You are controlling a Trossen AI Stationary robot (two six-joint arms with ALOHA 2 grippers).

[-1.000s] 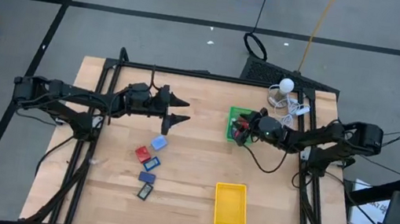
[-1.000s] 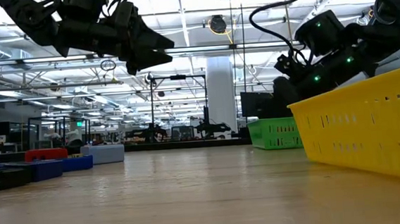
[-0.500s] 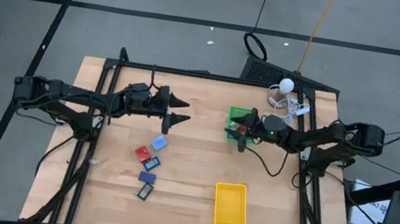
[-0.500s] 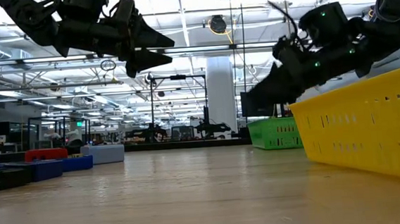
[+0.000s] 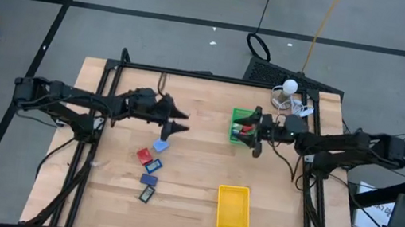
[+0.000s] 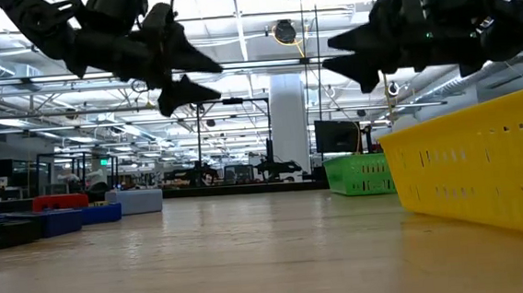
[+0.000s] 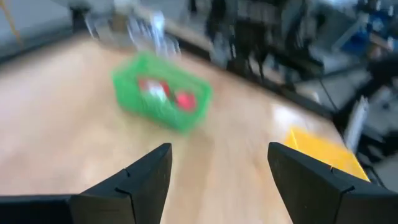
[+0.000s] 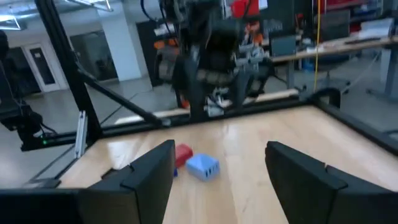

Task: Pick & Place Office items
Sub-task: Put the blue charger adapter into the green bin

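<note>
Lifted from the green tray [image 5: 243, 118], the right gripper [image 5: 251, 139] shows jaws spread and empty: drop likely made. Left gripper [image 5: 179, 121], jaws spread, hovers above the blue piece [image 5: 161, 145].

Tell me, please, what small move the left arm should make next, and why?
Probably lower the left end effector onto the light blue item just beside it: its fingers are open and empty above the table, while five items lie unsorted and the right end effector hangs empty over the green tray.
</note>
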